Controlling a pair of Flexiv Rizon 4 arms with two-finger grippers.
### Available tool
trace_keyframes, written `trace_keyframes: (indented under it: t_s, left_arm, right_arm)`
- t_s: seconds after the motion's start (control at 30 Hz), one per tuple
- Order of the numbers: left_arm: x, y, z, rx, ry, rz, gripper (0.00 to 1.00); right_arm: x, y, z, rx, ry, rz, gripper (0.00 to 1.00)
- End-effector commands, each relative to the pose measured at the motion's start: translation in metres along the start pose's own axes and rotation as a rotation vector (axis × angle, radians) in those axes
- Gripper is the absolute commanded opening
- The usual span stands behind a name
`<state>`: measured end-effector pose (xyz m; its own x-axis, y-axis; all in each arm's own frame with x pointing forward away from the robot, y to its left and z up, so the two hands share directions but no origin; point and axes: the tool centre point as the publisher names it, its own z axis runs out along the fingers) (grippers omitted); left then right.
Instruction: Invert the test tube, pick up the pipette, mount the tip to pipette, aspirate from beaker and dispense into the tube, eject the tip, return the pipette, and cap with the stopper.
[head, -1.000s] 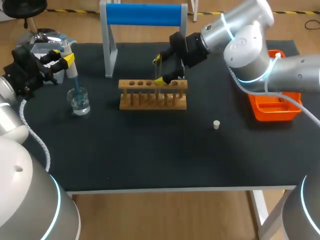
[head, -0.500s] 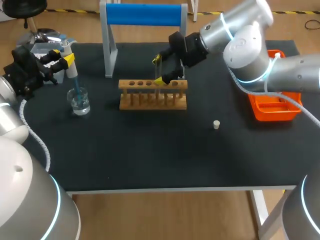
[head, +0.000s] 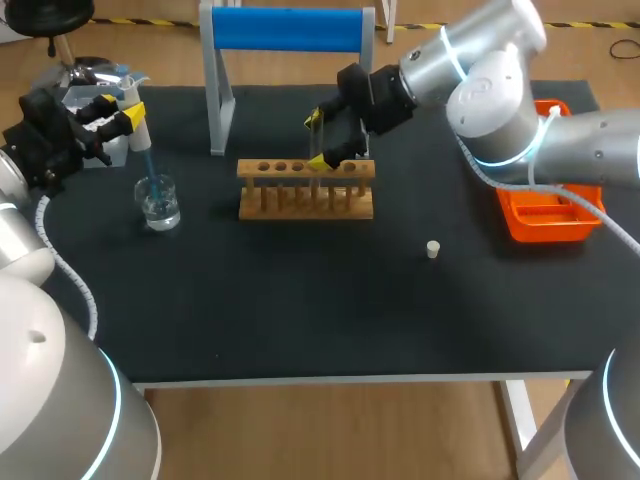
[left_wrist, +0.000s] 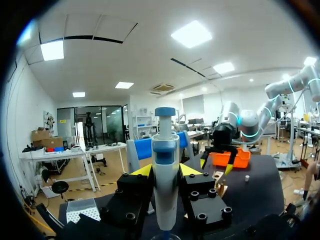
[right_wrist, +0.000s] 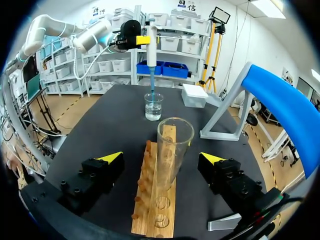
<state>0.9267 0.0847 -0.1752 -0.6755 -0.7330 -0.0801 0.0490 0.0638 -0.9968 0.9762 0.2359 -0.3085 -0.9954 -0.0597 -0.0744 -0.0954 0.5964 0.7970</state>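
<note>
My left fingers (left_wrist: 142, 171) clamp the pipette (left_wrist: 165, 170) upright, its tip (right_wrist: 151, 93) pointing straight down into the beaker (head: 160, 205) beneath them. Farther across the table (head: 300, 300), my right fingers (right_wrist: 111, 159) stand spread either side of the upright test tube (right_wrist: 173, 150) in the rack (head: 305, 195), not touching it.

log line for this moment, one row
left gripper: shut on pipette | tip: down in beaker | right gripper: open, either side of test tube in rack | stopper: loose on mat

No readable text, label or number on pipette (head: 133, 105), beaker (head: 159, 203), rack (head: 305, 190), test tube (right_wrist: 172, 150).
</note>
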Motion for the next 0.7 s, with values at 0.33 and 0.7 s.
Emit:
trace_keyframes:
  t_s: [0.33,0.7]
  left_arm:
    - [0.016,-0.030,0.000,0.003,-0.040,0.049,0.00]
    - [0.026,-0.066,0.012,-0.015,-0.026,0.103,0.00]
  right_arm:
    - [0.000,0.000,-0.001,0.002,0.002,0.001,1.00]
    - [0.000,0.000,-0.001,0.002,0.002,0.001,1.00]
